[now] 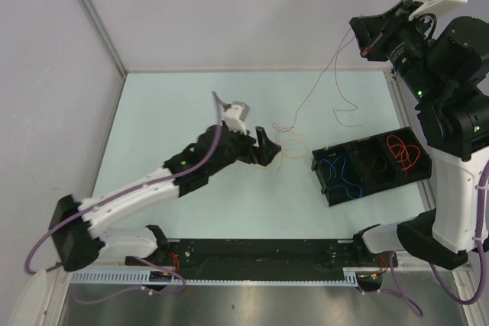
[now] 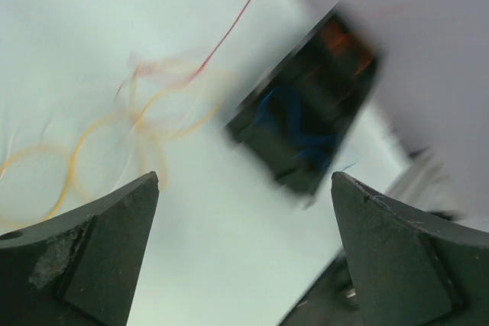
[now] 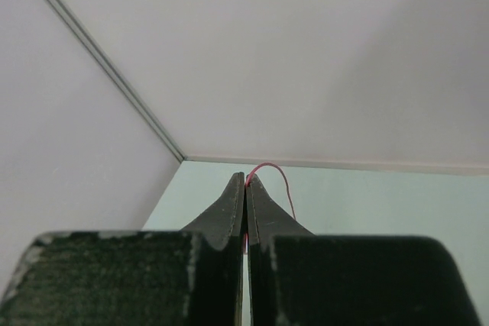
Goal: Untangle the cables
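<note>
A loose tangle of orange and pale cables [image 1: 286, 145] lies mid-table; in the left wrist view the same orange loops [image 2: 114, 129] sit ahead and to the left. My left gripper [image 1: 269, 147] hovers just left of the tangle, open [image 2: 244, 181], with nothing between its fingers [image 2: 99, 250]. A thin red cable [image 1: 325, 74] rises from the tangle to my right gripper [image 1: 359, 42], which is held high at the back right. That gripper [image 3: 246, 177] is shut on the red cable [image 3: 280, 179], which arcs out of its tips.
A black divided tray [image 1: 319, 164] stands right of the tangle. It holds a blue cable [image 1: 341, 173], a dark one [image 1: 374, 166] and an orange-red one [image 1: 402, 153]. The tray [image 2: 306, 124] shows blurred in the left wrist view. White walls enclose the back and left.
</note>
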